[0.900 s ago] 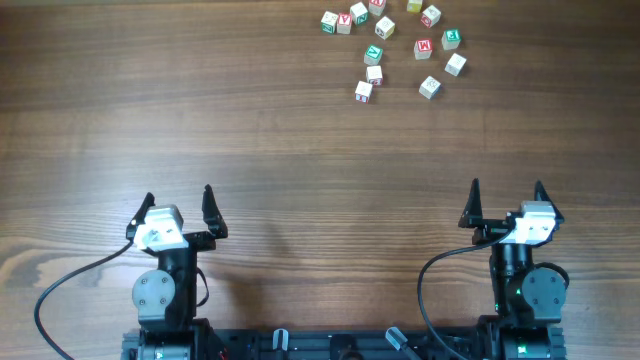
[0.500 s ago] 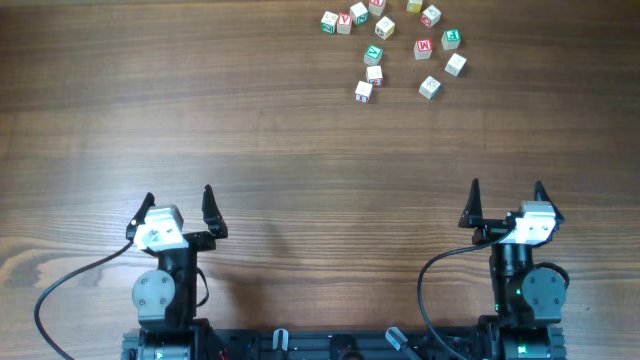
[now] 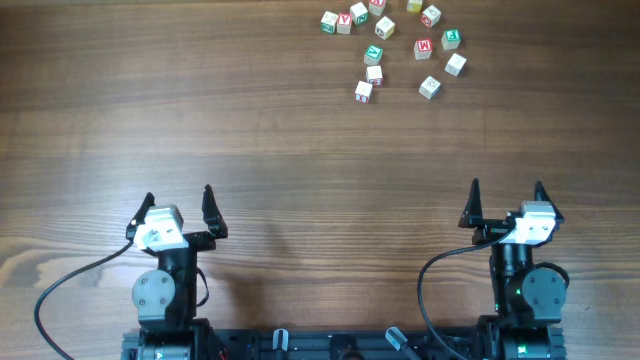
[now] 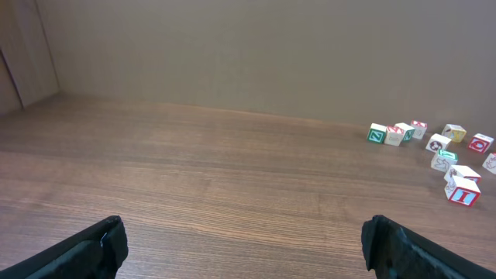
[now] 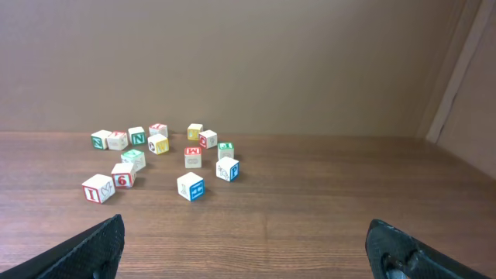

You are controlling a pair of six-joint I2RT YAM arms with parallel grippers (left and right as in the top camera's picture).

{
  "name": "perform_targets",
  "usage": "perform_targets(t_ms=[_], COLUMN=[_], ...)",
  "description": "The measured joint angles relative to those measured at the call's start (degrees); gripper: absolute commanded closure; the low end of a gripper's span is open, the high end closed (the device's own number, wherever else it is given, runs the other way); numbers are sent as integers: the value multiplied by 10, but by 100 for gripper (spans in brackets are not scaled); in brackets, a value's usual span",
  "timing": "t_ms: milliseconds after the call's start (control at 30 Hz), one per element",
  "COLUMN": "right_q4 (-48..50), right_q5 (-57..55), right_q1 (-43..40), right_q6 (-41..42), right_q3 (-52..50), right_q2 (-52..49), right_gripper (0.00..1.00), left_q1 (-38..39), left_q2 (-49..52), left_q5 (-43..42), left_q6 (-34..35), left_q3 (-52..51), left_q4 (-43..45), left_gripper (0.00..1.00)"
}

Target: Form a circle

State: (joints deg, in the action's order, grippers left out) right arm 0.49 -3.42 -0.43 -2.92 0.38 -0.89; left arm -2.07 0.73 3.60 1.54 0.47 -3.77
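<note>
Left fingers (image 3: pixel 208 205) spread wide, holding nothing. Right fingers (image 3: pixel 473 205) the same, both low at the near edge. A long stretch of bench (image 3: pixel 300 140) lies beyond. At the far side, right of centre, the blocks (image 3: pixel 374 54) sit in a loose clump, some touching. The danger: wide fingers dropping in there could knock neighbours or pinch two at once.

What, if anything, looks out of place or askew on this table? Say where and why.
Nothing is damaged or spilled. The blocks lie scattered at the far edge of the table, right of centre, turned at differing angles, forming no circle.
</note>
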Motion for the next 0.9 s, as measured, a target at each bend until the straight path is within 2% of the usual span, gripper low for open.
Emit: perform_targets(t_ms=[733, 900], right_q4=[0, 0], right_q5=[0, 0], right_q1=[0, 0], right_q6=[0, 0], right_q3=[0, 0], right_q2=[0, 0], right_gripper=[0, 0], left_q1=[0, 0], left_q2=[0, 0], left_q5=[-1, -52], left_q6=[0, 0], left_q3=[0, 0], left_q4=[5, 22], left_gripper=[0, 0])
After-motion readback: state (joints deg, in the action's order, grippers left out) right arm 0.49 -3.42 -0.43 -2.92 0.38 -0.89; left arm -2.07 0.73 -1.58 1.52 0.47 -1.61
